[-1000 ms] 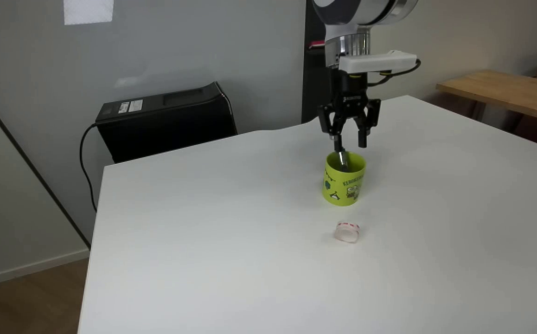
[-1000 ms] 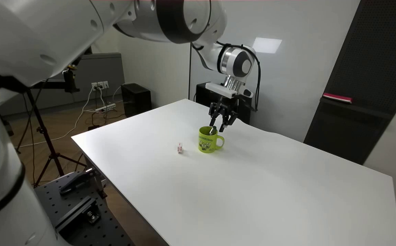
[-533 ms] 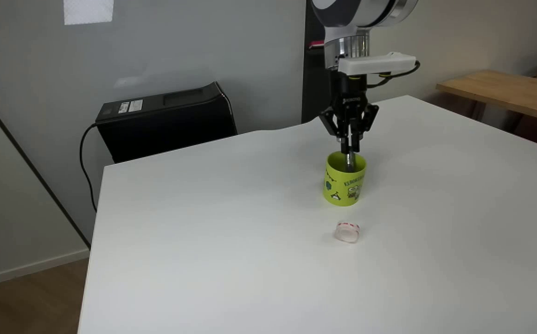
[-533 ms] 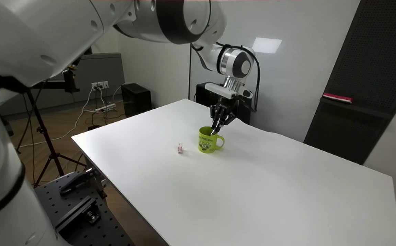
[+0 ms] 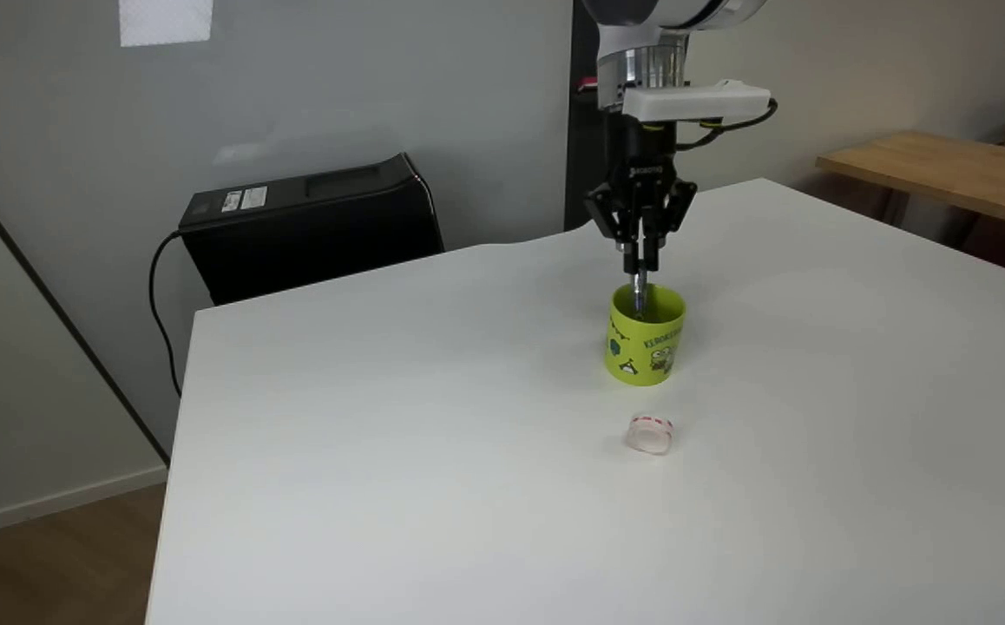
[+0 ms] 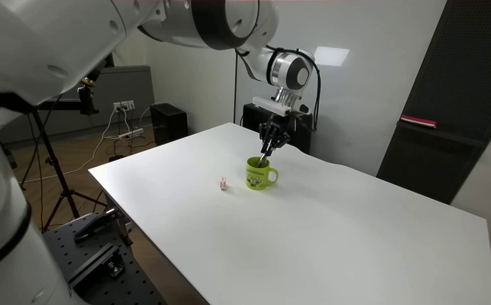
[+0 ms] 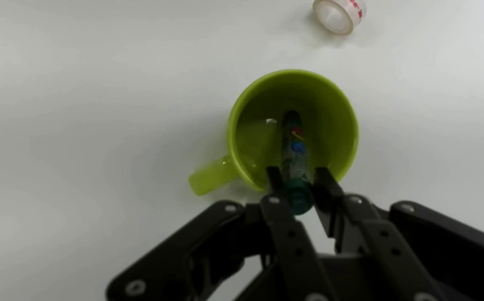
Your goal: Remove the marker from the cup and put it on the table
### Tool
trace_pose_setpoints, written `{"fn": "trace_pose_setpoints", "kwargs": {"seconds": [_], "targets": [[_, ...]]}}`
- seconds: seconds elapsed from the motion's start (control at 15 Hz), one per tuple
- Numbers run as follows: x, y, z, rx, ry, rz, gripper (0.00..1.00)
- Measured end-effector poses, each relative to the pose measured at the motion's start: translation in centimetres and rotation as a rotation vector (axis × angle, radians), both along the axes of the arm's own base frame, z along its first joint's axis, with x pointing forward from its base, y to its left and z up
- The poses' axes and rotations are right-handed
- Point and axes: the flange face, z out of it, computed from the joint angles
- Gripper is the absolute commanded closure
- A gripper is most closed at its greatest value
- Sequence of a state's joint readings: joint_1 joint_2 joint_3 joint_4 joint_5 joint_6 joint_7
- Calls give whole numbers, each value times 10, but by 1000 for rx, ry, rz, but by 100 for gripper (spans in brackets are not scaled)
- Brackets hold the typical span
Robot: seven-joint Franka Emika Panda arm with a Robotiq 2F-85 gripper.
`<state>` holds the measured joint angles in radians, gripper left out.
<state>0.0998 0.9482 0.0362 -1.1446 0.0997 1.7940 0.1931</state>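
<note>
My tool pinches the marker, lower end inside the cup; bench spreads wide around; the cup's print starts "KERO".

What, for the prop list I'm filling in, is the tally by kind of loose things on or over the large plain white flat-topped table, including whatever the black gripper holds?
Lime-green round cup with a handle: 1
Slim dark marker with a green end: 1
Small clear ring-shaped roll with red print: 1
Total: 3
</note>
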Motion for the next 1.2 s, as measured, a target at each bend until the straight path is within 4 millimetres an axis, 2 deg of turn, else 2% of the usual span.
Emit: {"fn": "trace_pose_setpoints", "kwargs": {"seconds": [0.27,0.53,0.87,1.2], "targets": [[5,9,38,9,-54,11,96],[9,-1,70,3,-97,3,96],[11,-43,92,-41,-123,-37,96],[5,-91,92,-105,-126,-72,96]]}}
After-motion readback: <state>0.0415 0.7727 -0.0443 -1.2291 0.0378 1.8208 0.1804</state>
